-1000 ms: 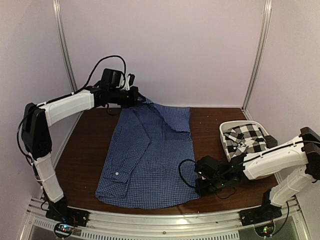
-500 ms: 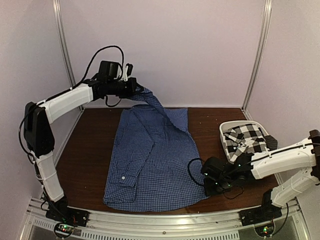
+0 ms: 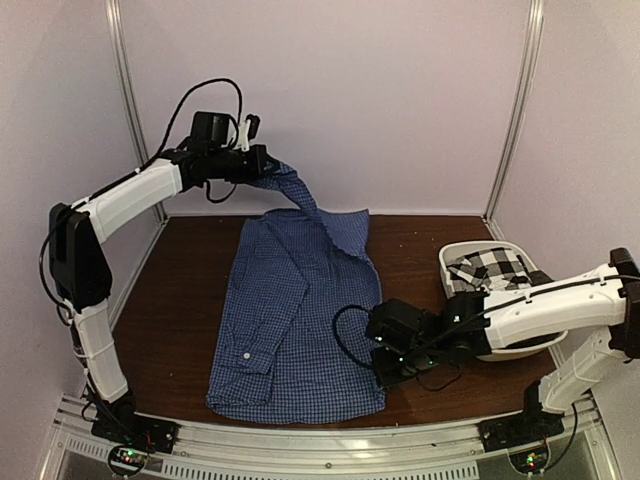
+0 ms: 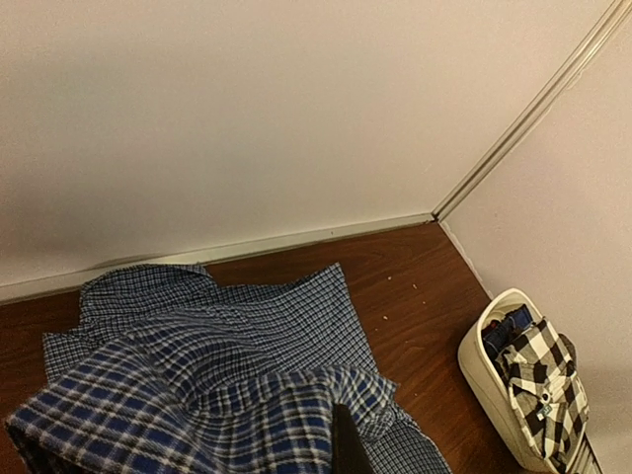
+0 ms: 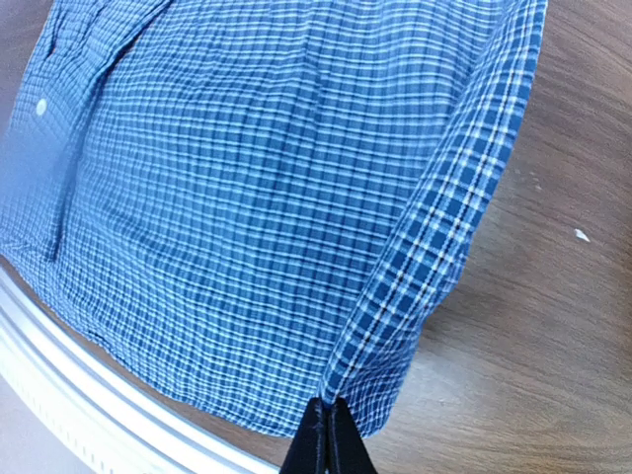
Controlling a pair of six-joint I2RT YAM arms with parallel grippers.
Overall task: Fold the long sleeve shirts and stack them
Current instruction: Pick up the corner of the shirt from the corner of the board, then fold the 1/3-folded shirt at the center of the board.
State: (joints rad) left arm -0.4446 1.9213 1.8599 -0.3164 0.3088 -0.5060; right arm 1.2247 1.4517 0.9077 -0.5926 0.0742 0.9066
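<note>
The right gripper [image 5: 326, 442] is pinched tight on the near right hem of the blue gingham shirt [image 3: 295, 310]. Its fingers press together over a turned-over strip of the edge, and what lies under that fold is hidden. To this gripper's left the shirt lies flat on the desk [image 3: 175, 290], its bottom hem close to the desk's near rail. Bare wood opens to the gripper's right. Beyond it and to the right sits a white tub [image 3: 450, 268], partly behind the right arm, with the black-and-white checked shirt [image 3: 492, 272] crumpled inside. Farthest off, the left gripper [image 3: 264, 168] is clamped on the blue shirt's far corner, raised off the desk near the back wall. Bunched cloth covers its fingers in the wrist view, so the exact grip point is unclear. Below this gripper the cloth hangs down to the desk, with bare wood to its left.
</note>
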